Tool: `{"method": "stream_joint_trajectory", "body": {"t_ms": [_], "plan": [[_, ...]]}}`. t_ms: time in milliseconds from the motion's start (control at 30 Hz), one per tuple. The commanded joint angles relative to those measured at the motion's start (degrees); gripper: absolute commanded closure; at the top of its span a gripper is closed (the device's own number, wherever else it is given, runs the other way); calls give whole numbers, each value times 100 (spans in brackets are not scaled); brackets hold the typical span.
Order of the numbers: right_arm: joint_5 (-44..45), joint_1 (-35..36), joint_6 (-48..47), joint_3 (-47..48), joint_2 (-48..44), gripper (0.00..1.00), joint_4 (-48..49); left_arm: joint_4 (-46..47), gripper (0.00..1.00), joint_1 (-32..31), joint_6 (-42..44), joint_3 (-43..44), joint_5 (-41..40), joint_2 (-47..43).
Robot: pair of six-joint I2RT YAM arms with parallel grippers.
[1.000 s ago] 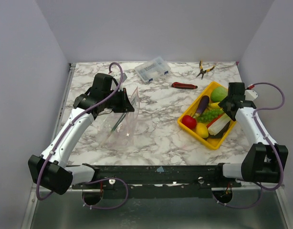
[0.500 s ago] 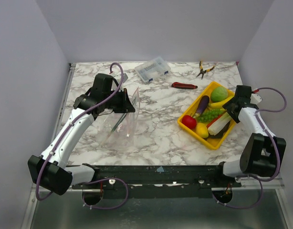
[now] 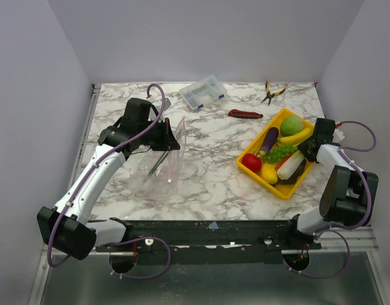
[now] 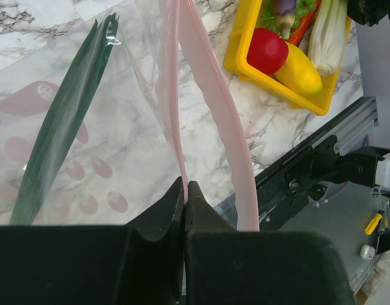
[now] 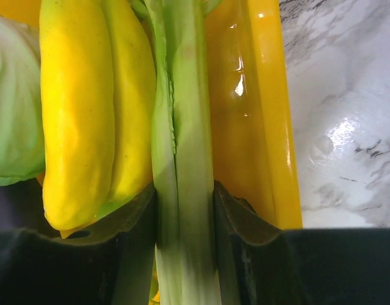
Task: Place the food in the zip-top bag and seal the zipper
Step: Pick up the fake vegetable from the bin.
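Pinching the pink zipper (image 4: 208, 95) with its jaws pressed fully together, the left gripper (image 4: 185, 190) holds the mouth of the zip-top bag (image 3: 158, 162) raised above the surface (image 3: 208, 171), well to the left of the yellow tray (image 3: 262, 181). Inside the tray, the right gripper (image 5: 185, 197) clamps both sides of the celery stalk (image 5: 185, 95), which lies beside a yellow piece (image 5: 80, 114), the tomato (image 3: 251, 161) and the eggplant (image 3: 270, 138).

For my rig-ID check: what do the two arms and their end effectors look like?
The left arm and right arm have white link shells, black joint housings and looping purple cables. The left end effector and right end effector have black, blocky fingers.
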Motion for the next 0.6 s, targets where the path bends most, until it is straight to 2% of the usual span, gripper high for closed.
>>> {"method": "stream_joint_trajectory", "body": {"t_ms": [0,67,233,400,567], "plan": [[-238,-34,-74,-128,-185,67,318,35,100,-24,129,-13,-77,-76],[-255,-33,-140,-11,-395,74,15,25,100,-24,146,-4,-87,-69],[-592,-34,-229,116,-1262,81,-428,-45,100,-25,198,27,-276,-60],[-909,-34,-485,360,-2143,100,-831,-23,100,-24,199,23,-260,-1],[-2324,-29,-530,47,-3040,100,-465,-4,100,-24,181,20,-140,63]]}}
